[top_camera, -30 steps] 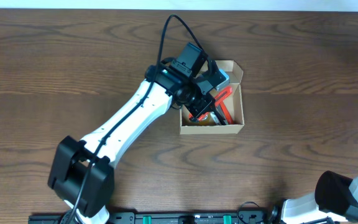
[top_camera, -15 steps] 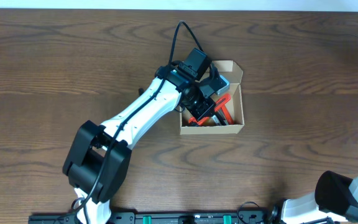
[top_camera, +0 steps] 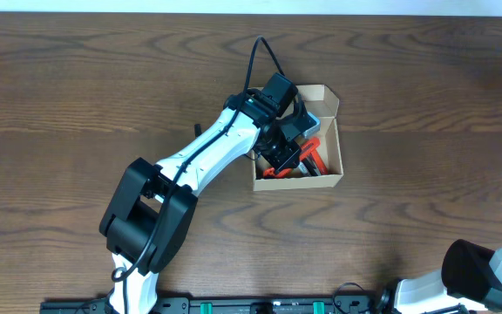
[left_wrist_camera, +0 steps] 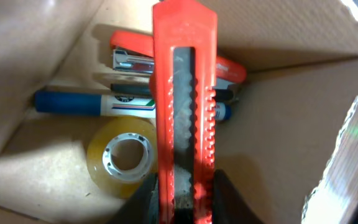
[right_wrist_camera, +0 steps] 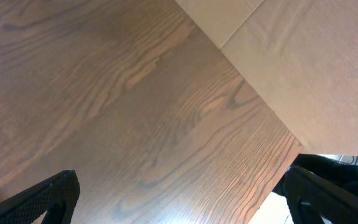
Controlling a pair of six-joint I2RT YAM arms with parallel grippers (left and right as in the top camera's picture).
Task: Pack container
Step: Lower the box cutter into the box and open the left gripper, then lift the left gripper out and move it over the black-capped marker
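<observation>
Near the middle of the bench (top_camera: 77, 105), a little to the right, the container (top_camera: 296, 182) sits with its opening upward and its flap (top_camera: 325, 96) folded back at the far right corner. It is a small tan cardboard box. The left arm reaches across from the near left, and the left hand (top_camera: 281, 155) is down inside the box mouth.

From the left wrist camera, the left hand (left_wrist_camera: 185, 205) is opening around the lower end of an orange-red utility knife (left_wrist_camera: 184, 106), one finger on each side of its body. The knife points away from the hand along the box's length, above the things lying on the cardboard floor (left_wrist_camera: 278, 112). Whether its tip touches anything I cannot tell.

Under the knife there is a roll of clear tape (left_wrist_camera: 122, 155) lying flat on the left. Beyond it a blue marker (left_wrist_camera: 73, 104) lies crosswise, and an orange stapler (left_wrist_camera: 132, 53) lies against the far wall.

The right hand (right_wrist_camera: 182, 186) is spread wide with nothing between its fingers, well away from the box. It hangs over bare wood near the bench's edge.
</observation>
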